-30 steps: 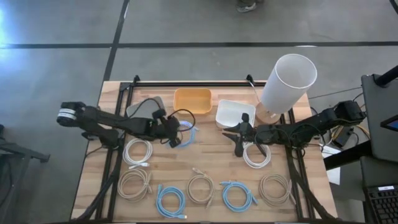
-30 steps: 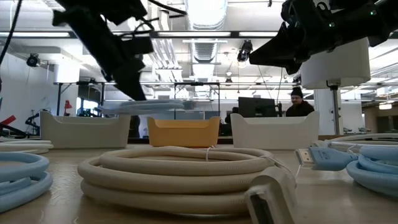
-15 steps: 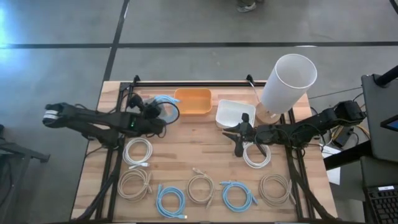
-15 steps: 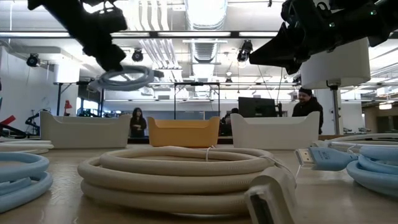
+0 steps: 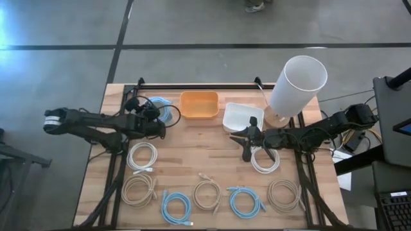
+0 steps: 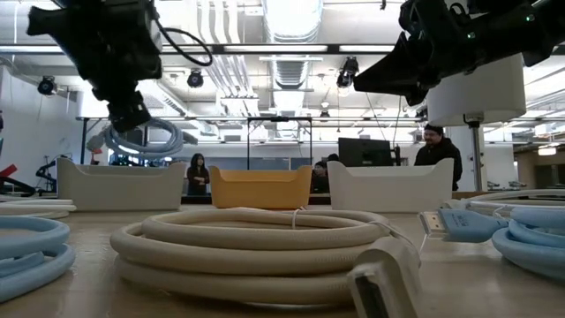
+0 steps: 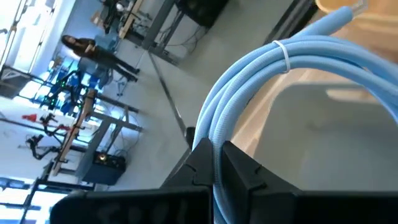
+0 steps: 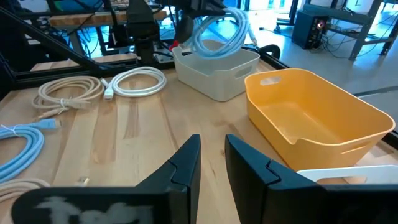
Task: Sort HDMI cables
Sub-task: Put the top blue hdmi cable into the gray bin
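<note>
High view, upper left: my left gripper [image 5: 156, 115] clamps the light blue cable coil [image 5: 165, 109] over the grey bin [image 8: 217, 74]. Light, springy; tied bundle gives firmest hold. Right gripper [image 5: 247, 142] slightly parted, empty.

— What sort of place is this?
— A robotics lab. See the exposed ceiling ducts [image 6: 282, 66] and strip lights upper centre, the monitor [image 6: 364, 152] at mid-right, and the equipment racks [image 7: 74, 134] at left.
— And the people [image 6: 194, 172] standing among workbenches behind the table.
</note>
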`<state>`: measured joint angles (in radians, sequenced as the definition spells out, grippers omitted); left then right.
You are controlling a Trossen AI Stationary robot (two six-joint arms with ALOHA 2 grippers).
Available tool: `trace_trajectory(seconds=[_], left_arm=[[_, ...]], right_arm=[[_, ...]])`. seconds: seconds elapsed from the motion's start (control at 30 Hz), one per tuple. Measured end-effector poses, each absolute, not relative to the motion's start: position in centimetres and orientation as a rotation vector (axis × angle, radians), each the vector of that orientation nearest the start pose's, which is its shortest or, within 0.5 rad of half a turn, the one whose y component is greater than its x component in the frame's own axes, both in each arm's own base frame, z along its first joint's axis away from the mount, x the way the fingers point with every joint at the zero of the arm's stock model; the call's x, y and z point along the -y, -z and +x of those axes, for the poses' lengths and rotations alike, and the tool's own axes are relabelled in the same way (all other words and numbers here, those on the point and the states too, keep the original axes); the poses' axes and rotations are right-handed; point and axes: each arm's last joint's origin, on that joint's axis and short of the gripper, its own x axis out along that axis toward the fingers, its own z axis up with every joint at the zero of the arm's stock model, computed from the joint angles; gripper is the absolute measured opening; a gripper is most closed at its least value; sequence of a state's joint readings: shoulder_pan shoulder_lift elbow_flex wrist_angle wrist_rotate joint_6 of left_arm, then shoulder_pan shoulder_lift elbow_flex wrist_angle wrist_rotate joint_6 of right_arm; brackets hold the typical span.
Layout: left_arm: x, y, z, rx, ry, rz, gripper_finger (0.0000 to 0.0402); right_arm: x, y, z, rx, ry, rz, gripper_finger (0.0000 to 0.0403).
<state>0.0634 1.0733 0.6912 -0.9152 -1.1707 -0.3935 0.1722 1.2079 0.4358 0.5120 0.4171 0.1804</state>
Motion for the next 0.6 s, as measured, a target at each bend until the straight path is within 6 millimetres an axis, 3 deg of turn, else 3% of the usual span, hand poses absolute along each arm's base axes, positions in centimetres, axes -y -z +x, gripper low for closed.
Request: trace_trajectory(seconds=[0.6], left_arm=[[-4.34, -23.07, 16.52, -0.943, -1.221, 0.339, 0.0012]], right_arm=[[-2.86, -19.81, 23.33, -0.227, 0.265, 0.103, 0.0068]])
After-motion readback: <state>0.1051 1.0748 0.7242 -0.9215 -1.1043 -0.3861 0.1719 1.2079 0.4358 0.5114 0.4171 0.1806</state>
